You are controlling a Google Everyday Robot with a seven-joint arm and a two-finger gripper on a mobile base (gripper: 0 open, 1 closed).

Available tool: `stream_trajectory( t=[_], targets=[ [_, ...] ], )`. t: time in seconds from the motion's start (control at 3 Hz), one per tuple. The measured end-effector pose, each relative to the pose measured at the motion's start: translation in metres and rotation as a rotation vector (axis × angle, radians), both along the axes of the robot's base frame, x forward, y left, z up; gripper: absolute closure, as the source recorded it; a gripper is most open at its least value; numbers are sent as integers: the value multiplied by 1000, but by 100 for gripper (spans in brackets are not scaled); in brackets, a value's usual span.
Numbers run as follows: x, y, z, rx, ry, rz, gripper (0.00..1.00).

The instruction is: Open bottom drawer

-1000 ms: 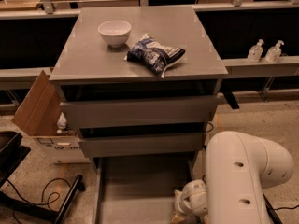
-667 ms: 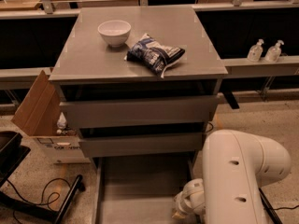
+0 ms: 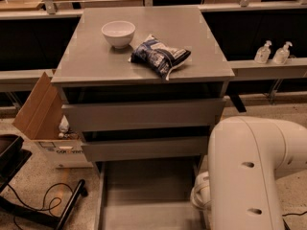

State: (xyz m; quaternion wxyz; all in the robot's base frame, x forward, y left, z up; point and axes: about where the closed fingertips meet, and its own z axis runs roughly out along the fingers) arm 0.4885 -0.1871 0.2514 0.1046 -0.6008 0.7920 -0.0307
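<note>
The grey cabinet (image 3: 144, 56) has three drawers. The bottom drawer (image 3: 144, 183) stands pulled out toward me, and its wide shallow grey tray shows with nothing visible in it. The two drawer fronts above, the upper (image 3: 144, 114) and the middle (image 3: 146, 148), sit nearly flush, with dark gaps over them. My white arm (image 3: 254, 176) fills the lower right. My gripper (image 3: 197, 199) is low at the right side of the open drawer, mostly hidden behind the arm.
A white bowl (image 3: 118, 33) and a blue snack bag (image 3: 159, 56) lie on the cabinet top. An open cardboard box (image 3: 45, 123) stands at the left, with black cables (image 3: 43, 202) on the floor. Two sanitizer bottles (image 3: 273, 52) stand on the right ledge.
The arm's elbow shifted only slightly. The bottom drawer stays pulled out as before.
</note>
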Motion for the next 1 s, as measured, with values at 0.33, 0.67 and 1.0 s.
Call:
stream_trajectory(
  t=[0.33, 0.67, 1.0],
  targets=[
    [-19, -48, 87, -194, -33, -87, 100],
    [-52, -71, 146, -309, -52, -161, 100],
    [-102, -101, 196, -380, -84, -255, 100]
  ],
)
